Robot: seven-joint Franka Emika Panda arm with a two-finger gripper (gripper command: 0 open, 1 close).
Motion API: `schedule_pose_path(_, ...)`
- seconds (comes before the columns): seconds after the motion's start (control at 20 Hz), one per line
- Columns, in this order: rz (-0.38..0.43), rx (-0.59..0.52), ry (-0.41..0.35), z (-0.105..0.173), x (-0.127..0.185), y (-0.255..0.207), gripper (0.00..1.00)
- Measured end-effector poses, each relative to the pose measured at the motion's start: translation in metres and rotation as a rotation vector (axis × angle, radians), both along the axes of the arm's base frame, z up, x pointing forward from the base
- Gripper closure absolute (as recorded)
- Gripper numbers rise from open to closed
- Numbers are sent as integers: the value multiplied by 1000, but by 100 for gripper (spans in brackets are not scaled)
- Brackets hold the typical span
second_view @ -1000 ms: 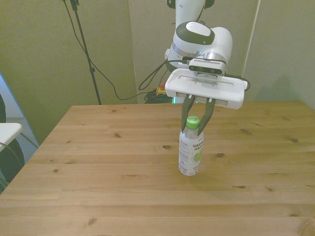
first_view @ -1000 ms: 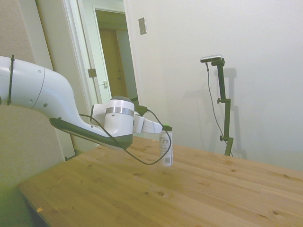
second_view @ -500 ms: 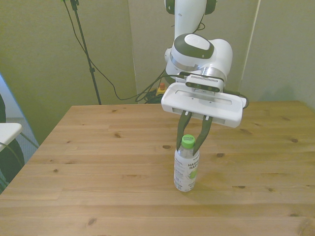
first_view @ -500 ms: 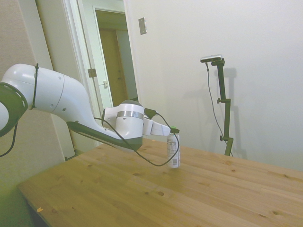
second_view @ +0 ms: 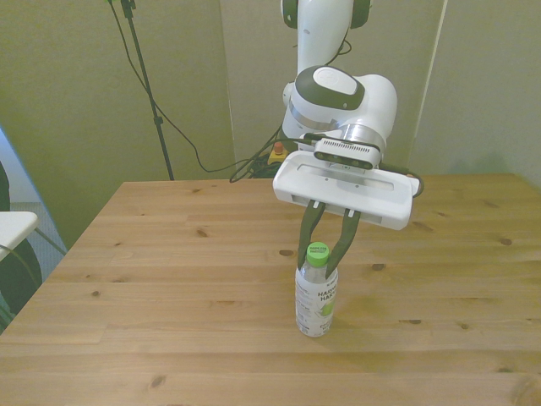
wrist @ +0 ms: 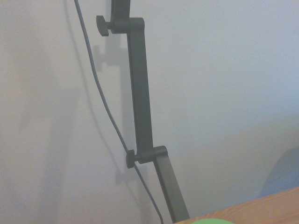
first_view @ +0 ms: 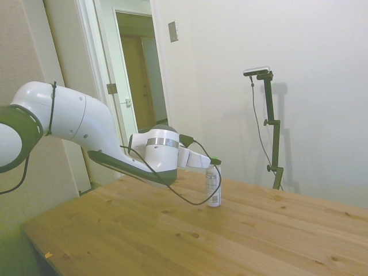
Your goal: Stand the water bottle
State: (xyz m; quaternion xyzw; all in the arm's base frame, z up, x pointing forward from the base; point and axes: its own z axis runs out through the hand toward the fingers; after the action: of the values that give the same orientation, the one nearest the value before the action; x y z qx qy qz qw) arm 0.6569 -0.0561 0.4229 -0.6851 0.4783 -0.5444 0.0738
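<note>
The water bottle point(second_view: 316, 302) stands upright near the middle of the wooden table point(second_view: 152, 254), green cap up and white label facing the front view. Its base looks to be on the boards or just above them. My gripper point(second_view: 319, 264) reaches in level from the side and is shut on the bottle's neck just under the cap, with one dark finger on each side. In the side view the bottle point(first_view: 213, 187) hangs from the gripper point(first_view: 213, 167) at the arm's tip. The wrist view catches only a sliver of the green cap point(wrist: 212, 221).
A black cable point(first_view: 184, 195) loops from the wrist down close to the table beside the bottle. Wood stretches in every direction around the bottle. A white object point(second_view: 13, 227) pokes in at the front view's left edge, off the table.
The arm has carried the upright bottle toward the table's front edge and lowered it to the surface. The grip on the neck has stayed the same.
</note>
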Motion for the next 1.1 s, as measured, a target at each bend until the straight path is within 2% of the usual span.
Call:
schedule_pose_path(0.65, 8, 15, 30, -11, -12, 3, 0)
schedule_pose_path(0.9, 24, 45, 18, 7, -26, 5, 0)
schedule_pose_path(1.1, 24, 133, 25, 28, -55, 6, 0)
